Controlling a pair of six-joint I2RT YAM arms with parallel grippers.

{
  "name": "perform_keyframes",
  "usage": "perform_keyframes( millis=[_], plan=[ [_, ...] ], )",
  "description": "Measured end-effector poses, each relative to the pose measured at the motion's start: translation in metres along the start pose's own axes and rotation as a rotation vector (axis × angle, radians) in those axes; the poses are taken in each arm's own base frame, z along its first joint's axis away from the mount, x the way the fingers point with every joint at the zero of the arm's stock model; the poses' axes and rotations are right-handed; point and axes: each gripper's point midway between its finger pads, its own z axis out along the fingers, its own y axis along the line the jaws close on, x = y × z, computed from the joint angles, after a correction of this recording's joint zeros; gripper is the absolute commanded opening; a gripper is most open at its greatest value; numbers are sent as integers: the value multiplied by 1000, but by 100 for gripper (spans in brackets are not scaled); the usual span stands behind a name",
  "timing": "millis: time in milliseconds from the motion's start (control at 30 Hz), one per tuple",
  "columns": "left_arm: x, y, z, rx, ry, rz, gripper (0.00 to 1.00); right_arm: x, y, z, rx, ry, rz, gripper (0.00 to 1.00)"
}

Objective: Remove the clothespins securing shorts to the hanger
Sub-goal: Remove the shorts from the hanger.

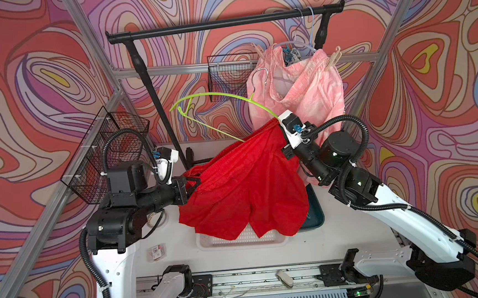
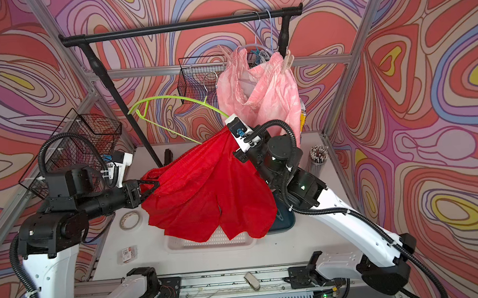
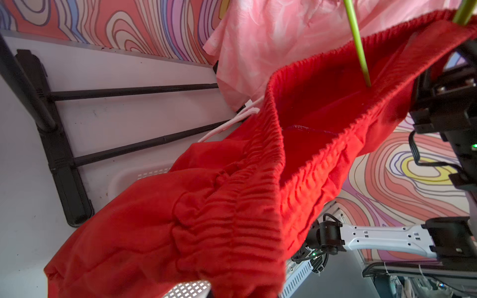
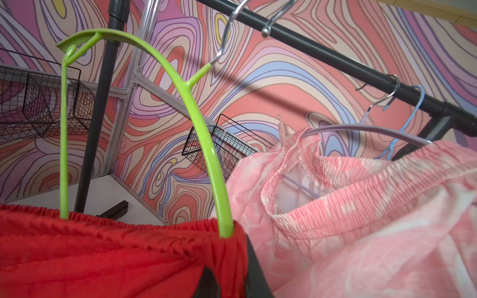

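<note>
Firmly inside left claw (image 2: pixel 154 186) and right claw (image 2: pixel 228 127): red shorts (image 2: pixel 206 192) waistband.

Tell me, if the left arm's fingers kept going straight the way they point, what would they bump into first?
The red shorts: the left arm's fingers are shut on their waistband, so they would push further into that cloth. Beyond, the right arm looks roughly in line, but depth is unclear.

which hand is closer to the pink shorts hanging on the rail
Right. The right hand grips the red shorts right beside the pink shorts, where the green hanger ends; the left hand holds the far end of the waistband, well away.
</note>
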Motion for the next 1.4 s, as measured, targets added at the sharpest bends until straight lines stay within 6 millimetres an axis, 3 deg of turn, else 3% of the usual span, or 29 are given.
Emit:
perform_keyframes(
  millis=[200, 433, 667, 867, 1167, 1400],
  plan=[
    [17, -59, 39, 72, 118, 185, 0, 1, -6, -1, 8, 17, 77, 0],
    [5, -123, 94, 88, 123, 323, 0, 7, -20, 0, 63, 47, 122, 0],
    [-13, -180, 89, 165, 41, 396, 0, 10, -29, -1, 103, 59, 145, 0],
    [-12, -194, 91, 209, 30, 397, 0, 10, -30, 0, 106, 59, 158, 0],
    [17, -197, 121, 262, 69, 354, 0, 9, -31, -5, 102, 57, 164, 0],
    [3, -246, 132, 384, 57, 333, 0, 10, -32, -6, 103, 56, 174, 0]
  ],
)
